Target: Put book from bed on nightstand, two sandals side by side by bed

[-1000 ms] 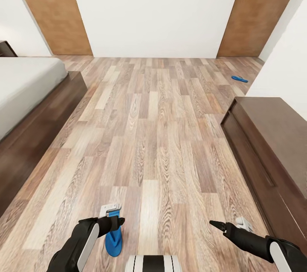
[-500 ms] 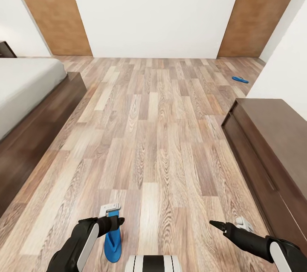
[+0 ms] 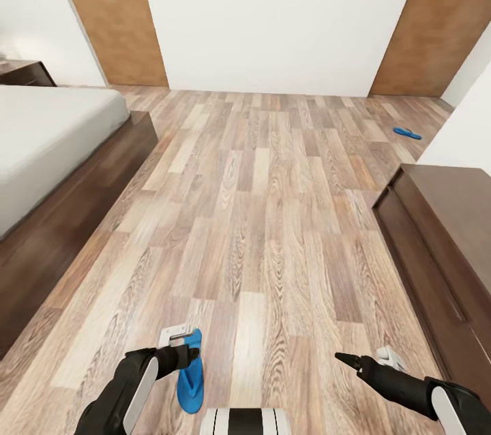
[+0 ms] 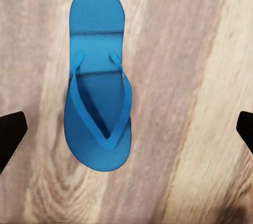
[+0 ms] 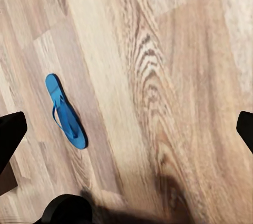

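Your left arm reaches forward low in the head view, black forearm with a white panel, ending in the left gripper (image 3: 183, 352) near the bottom edge. Its fingers (image 4: 10, 137) sit far apart at the two sides of the left wrist view, jaws spread wide and holding nothing. Your right arm comes in from the lower right corner, angled inward, the right gripper (image 3: 349, 360) pointing toward the centre. Its fingers (image 5: 10, 132) are likewise spread wide, empty.
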Motion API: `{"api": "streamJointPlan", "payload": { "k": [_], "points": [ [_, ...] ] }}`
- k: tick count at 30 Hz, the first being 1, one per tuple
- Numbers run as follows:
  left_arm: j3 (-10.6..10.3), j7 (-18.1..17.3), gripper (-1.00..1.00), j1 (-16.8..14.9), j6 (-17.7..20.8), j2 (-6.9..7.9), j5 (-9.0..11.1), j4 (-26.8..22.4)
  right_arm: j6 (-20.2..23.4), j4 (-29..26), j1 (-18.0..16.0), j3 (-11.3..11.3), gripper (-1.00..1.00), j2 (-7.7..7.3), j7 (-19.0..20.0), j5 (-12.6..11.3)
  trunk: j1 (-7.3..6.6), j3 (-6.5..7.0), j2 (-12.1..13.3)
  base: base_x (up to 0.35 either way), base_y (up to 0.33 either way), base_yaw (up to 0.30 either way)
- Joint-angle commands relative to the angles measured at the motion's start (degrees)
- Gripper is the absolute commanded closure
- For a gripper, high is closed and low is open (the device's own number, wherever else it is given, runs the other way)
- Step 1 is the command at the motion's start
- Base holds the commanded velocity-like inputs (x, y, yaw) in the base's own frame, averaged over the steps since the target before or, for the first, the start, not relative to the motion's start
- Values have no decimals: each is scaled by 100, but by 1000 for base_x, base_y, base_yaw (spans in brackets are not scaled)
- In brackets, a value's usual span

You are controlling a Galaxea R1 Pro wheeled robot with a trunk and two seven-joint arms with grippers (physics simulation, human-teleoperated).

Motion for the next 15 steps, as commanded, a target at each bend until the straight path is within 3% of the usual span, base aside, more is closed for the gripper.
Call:
{"api": "streamJointPlan", "payload": {
  "k": [1,12,15],
  "points": [
    [3,3,-100,-3,28,-2,22,-5,33,-3,-1,-11,-100,4,20,1,-1,-4,-2,0,0,286],
    [4,3,-100,-3,30,-2,25,-8,33,-3,-1,-11,-100,0,20,1,-1,-4,-2,0,0,290],
    [4,3,-100,-3,30,-2,24,-7,33,-3,-1,-11,-100,0,20,1,-1,-4,-2,15,-17,172]
  ]
}}
